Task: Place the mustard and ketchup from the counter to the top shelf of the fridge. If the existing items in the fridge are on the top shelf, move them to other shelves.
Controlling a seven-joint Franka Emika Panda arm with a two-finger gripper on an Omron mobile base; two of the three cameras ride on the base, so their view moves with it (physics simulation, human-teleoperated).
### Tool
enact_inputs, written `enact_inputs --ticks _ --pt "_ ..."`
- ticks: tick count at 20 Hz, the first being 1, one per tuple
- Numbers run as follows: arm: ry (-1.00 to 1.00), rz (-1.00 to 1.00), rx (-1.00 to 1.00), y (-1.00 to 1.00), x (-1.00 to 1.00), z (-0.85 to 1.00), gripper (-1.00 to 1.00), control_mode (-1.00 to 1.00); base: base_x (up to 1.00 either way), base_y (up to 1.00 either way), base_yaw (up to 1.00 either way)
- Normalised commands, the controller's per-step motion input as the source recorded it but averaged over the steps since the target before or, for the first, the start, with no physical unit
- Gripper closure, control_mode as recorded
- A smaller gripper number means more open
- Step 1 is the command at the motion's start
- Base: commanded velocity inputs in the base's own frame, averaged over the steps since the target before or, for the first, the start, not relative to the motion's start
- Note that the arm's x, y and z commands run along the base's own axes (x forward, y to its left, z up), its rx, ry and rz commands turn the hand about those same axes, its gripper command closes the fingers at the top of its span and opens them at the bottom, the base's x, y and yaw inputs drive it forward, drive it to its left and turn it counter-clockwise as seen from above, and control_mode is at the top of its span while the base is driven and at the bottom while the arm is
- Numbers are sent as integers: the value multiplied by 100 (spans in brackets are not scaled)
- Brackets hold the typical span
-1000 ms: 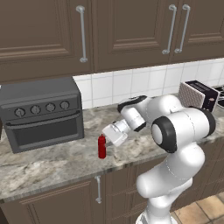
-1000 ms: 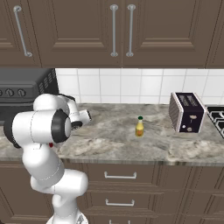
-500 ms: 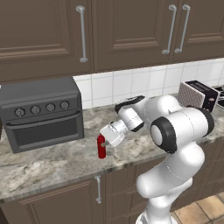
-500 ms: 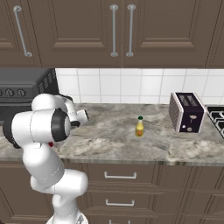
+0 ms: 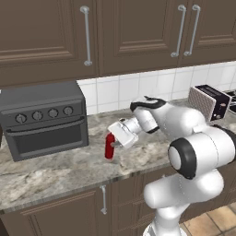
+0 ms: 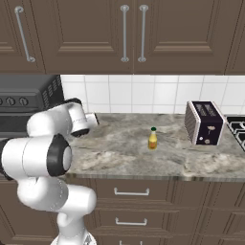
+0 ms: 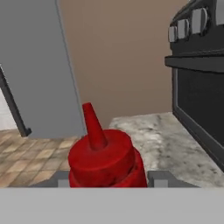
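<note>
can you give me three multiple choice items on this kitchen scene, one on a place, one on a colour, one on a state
1. Where does the mustard bottle stand?
A. on the counter, left of the toaster
B. on top of the toaster oven
C. inside a drawer

2. What colour is the ketchup bottle?
A. green
B. red
C. white

3. How does the end effector stand to the ketchup bottle?
A. far above it, open
B. closed around its body
C. resting on the toaster

Answers: 1 A, it sits on the counter left of the toaster. 2 B, body and nozzle are red. 3 B, the hand view shows the bottle between the fingers.
</note>
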Motion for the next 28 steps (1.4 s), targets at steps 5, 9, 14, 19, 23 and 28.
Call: enact_inputs --ticks 5,9,14,19,23,28 --pt "-15 0 5 -10 -59 100 100 -100 0 0 0" --pt "-10 0 1 -9 -70 100 100 -100 0 0 0" --pt "-4 0 0 -15 -76 100 100 -100 0 0 0" --pt "-1 0 0 -45 -74 78 100 -100 0 0 0" --pt "-12 0 0 -32 -75 0 100 100 -25 -12 0" --pt "0 0 0 0 0 0 100 100 -100 -31 3"
